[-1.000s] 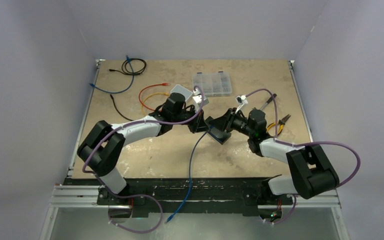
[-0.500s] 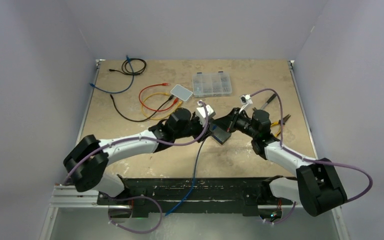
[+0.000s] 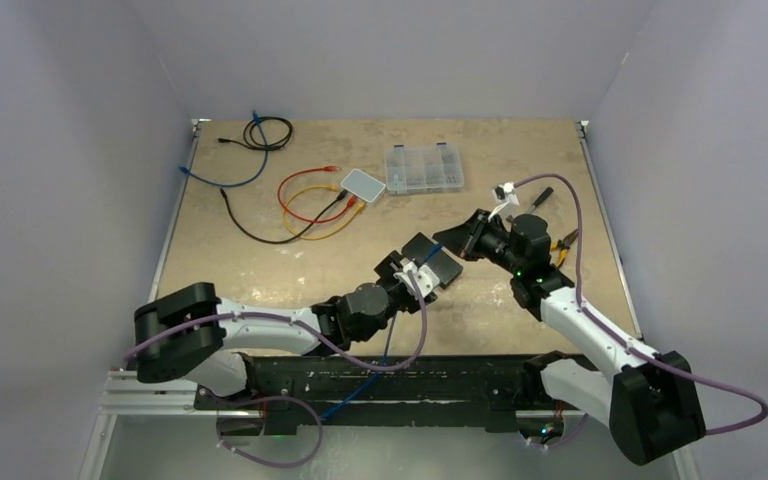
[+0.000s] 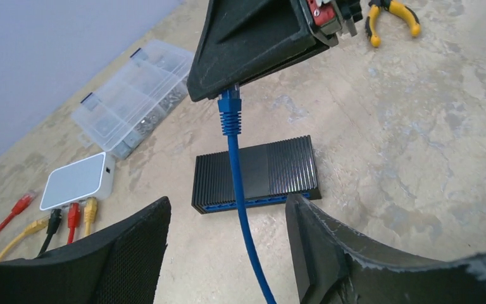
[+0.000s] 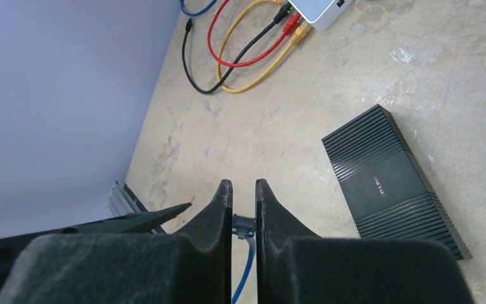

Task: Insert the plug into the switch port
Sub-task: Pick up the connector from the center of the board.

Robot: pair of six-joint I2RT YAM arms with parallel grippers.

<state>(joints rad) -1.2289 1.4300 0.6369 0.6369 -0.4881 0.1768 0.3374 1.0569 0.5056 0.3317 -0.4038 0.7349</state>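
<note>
Plug [image 4: 230, 107] is clamped in your right pincer [image 5: 243, 185], held off the counter [image 4: 417, 126] near the switch [image 4: 266, 168]. Left pincer [image 4: 228, 206] has pulled back, spread apart around the cable to regrip it, so insertion looks like the left arm's job.

The tan table [image 3: 260, 260] carries a black switch [image 4: 272, 168], white router [image 3: 363, 183], clear parts box [image 3: 423, 168], pliers [image 4: 389, 12] and loose cables [image 3: 305, 205].

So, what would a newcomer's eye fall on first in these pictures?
The blue plug, pinched in the right gripper and held in the air near the black switch lying on the table. Then the left gripper, open, with the blue cable running down between its fingers.
</note>
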